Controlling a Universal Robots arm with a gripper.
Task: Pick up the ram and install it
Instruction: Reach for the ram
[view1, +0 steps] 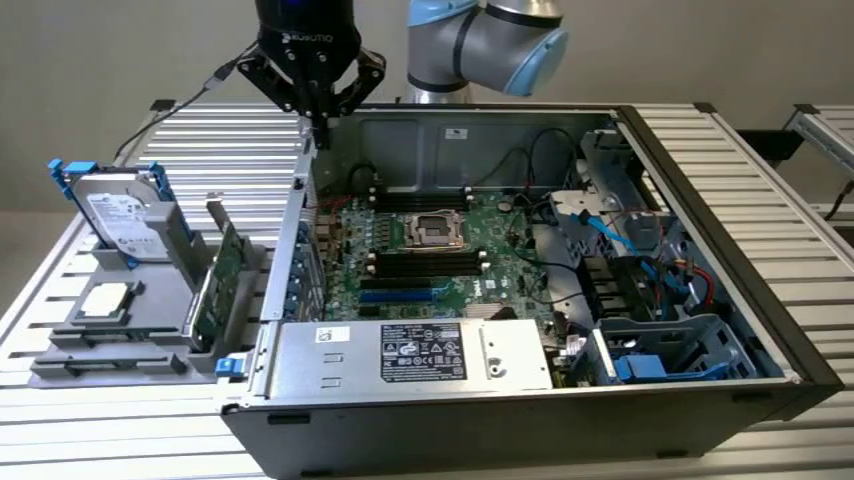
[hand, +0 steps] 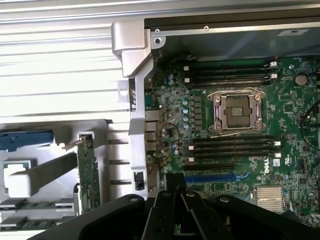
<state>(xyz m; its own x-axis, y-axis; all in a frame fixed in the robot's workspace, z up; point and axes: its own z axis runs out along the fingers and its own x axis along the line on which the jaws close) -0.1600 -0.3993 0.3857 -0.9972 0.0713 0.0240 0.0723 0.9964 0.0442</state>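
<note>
The open computer case (view1: 400, 440) filled the middle of the slatted bench (view1: 747, 180), its motherboard (view1: 400, 235) face up. A grey tray (view1: 160, 300) sat by the bench's edge on the exterior view's left. The gripper (view1: 318, 118), fingers pressed together, hung over the case's wall on that side. What looked like the ram (hand: 35, 204) lay in the tray's front end, off toward the bench's front corner from the claw, its long axis parallel to the motherboard's slots.

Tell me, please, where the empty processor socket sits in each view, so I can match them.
Exterior view: the processor socket is mid-board, between two banks of black slots.
Wrist view: the processor socket lies between the same banks of black slots.
Shared landmark: the long blue slot beside one bank.
</note>
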